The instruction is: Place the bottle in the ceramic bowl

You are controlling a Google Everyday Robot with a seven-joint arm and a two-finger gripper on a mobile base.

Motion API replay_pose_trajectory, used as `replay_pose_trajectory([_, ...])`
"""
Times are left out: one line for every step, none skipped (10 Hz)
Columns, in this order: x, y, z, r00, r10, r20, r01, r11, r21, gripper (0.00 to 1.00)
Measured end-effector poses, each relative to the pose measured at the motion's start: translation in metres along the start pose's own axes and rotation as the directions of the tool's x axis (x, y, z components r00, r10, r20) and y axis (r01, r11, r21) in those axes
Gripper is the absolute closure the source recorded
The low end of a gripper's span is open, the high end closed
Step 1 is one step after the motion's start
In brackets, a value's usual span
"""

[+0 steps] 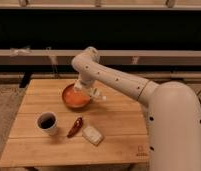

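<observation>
The orange-red ceramic bowl (74, 98) sits on the wooden table (119, 125), left of centre towards the back. My gripper (90, 90) reaches down from the white arm (119, 80) over the bowl's right rim. It is shut on the small white bottle (97, 94), which it holds just above the bowl's right edge, clear of the table. The wrist hides part of the bottle and of the bowl's far rim.
A white mug (47, 122) with dark contents stands front left. A dark red pepper-like object (75, 127) lies next to it, and a pale rounded packet (93, 135) lies to its right. A dark ledge and rail run behind the table.
</observation>
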Motion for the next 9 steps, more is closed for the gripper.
replay_pose_trajectory([-0.011, 0.005, 0.0, 1.0, -0.021, 0.007, 0.021, 1.0, -0.001, 0.87])
replay_pose_trajectory([-0.018, 0.007, 0.001, 0.999, -0.035, 0.011, 0.035, 0.999, 0.001, 0.79])
replay_pose_trajectory([-0.029, 0.011, 0.002, 0.998, -0.056, 0.018, 0.056, 0.998, 0.002, 0.67])
replay_pose_trajectory([-0.038, 0.014, 0.003, 0.997, -0.072, 0.023, 0.072, 0.997, 0.004, 0.58])
replay_pose_trajectory([-0.045, 0.017, 0.004, 0.996, -0.086, 0.028, 0.086, 0.996, 0.007, 0.49])
replay_pose_trajectory([-0.056, 0.019, 0.006, 0.994, -0.099, 0.037, 0.099, 0.995, 0.009, 0.36])
replay_pose_trajectory([-0.063, 0.018, 0.009, 0.994, -0.099, 0.043, 0.098, 0.995, 0.01, 0.28])
replay_pose_trajectory([-0.071, 0.015, 0.013, 0.995, -0.093, 0.049, 0.092, 0.996, 0.012, 0.22])
replay_pose_trajectory([-0.077, 0.01, 0.017, 0.995, -0.08, 0.053, 0.079, 0.997, 0.011, 0.2])
